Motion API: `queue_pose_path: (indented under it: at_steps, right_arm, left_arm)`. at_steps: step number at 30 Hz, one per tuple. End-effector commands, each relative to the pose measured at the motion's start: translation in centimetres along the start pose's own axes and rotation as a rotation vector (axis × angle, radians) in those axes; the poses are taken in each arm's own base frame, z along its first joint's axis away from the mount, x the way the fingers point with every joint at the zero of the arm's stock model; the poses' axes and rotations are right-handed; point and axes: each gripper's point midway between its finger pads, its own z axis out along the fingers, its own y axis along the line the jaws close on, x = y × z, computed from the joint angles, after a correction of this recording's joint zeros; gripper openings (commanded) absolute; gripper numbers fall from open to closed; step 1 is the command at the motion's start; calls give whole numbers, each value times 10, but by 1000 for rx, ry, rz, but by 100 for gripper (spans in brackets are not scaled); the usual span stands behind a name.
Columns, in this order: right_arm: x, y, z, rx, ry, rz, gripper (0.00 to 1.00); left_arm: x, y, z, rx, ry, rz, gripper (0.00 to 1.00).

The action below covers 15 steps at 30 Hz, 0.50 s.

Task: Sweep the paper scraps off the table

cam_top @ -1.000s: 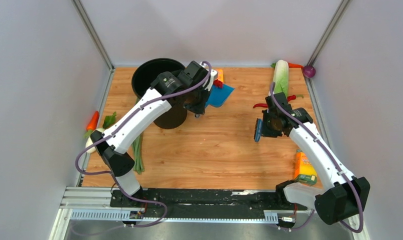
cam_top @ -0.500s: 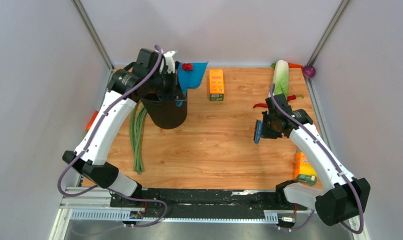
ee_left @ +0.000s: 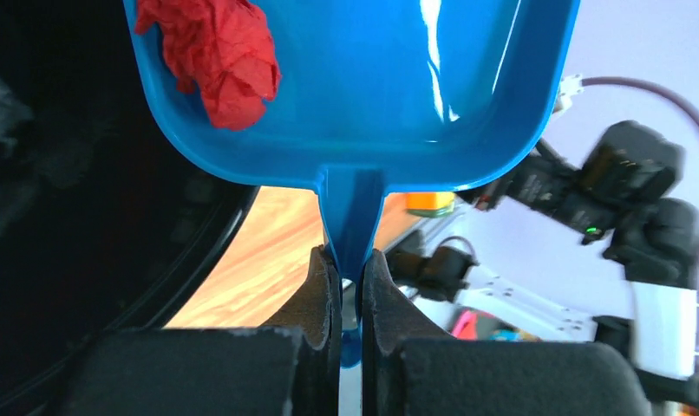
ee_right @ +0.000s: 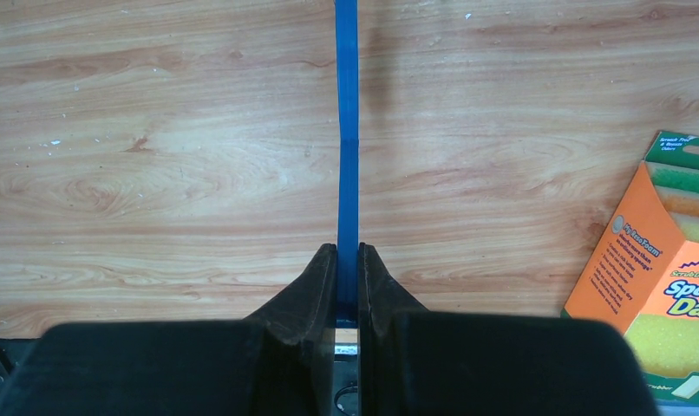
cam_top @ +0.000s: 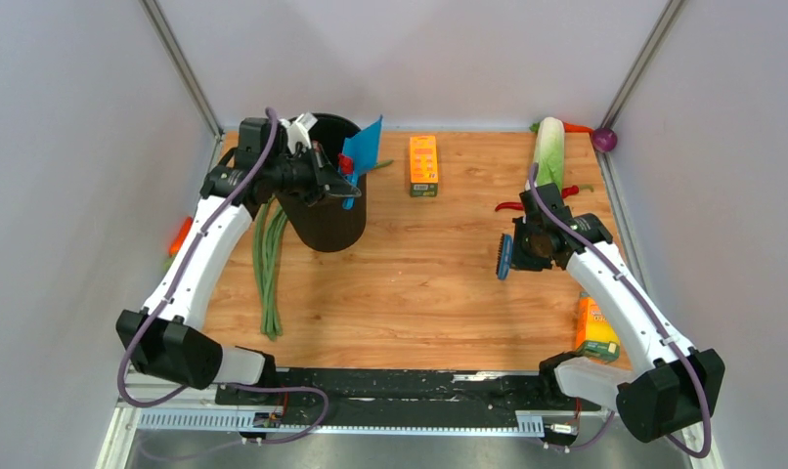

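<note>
Now the left gripper [ee_left: 350, 269] pinches the handle of the dustpan [ee_left: 398, 104], tipped over the bin [ee_left: 60, 217]; the paper scraps [ee_left: 220, 52] lie in its bin-side corner. The right gripper [ee_right: 347, 260], clamped on the brush [ee_right: 347, 130], hangs over the bench [ee_right: 155, 173], well apart.

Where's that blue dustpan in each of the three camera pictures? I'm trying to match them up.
Top external: blue dustpan at upper left, tilted over the black bin.
Left wrist: it fills the top, handle pinched in the left claw, a red paper scrap inside.
Right wrist: not in it; the blue strip there is the brush.
Shared landmark: the wooden table, in all three.
</note>
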Motion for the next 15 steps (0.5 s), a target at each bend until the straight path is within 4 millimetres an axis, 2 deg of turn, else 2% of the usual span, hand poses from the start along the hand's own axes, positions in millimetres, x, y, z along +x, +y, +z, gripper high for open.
queue_pose_path:
  at_steps: [1, 2, 3, 4, 8, 12, 13, 14, 15]
  right_arm:
    - [-10, 4, -6, -26, -50, 21, 0]
    - [-10, 4, -6, -26, -49, 20, 0]
    - [-10, 4, -5, -23, -49, 20, 0]
    - [-11, 4, -5, -24, -50, 21, 0]
    - [-11, 4, -5, -23, -50, 18, 0]
    - [-12, 4, -4, -24, -50, 15, 0]
    - [-13, 4, -4, -22, -51, 15, 0]
    - [-12, 4, -4, -22, -49, 13, 0]
    - [-13, 4, -4, -24, -48, 15, 0]
  left_arm:
    - [-26, -51, -29, 316, -126, -49, 0]
    - [-25, -47, -29, 340, -122, -100, 0]
    - [-31, -57, -35, 389, -158, -70, 0]
    - [-32, -56, -36, 411, -159, -103, 0]
    - [-40, -71, -48, 476, -204, -55, 0]
    - [-48, -86, -66, 579, -271, -50, 0]
    - [-48, -83, -66, 594, -258, -107, 0]
    - [-51, -88, -72, 631, -281, -87, 0]
    - [-52, -82, -71, 639, -274, -145, 0]
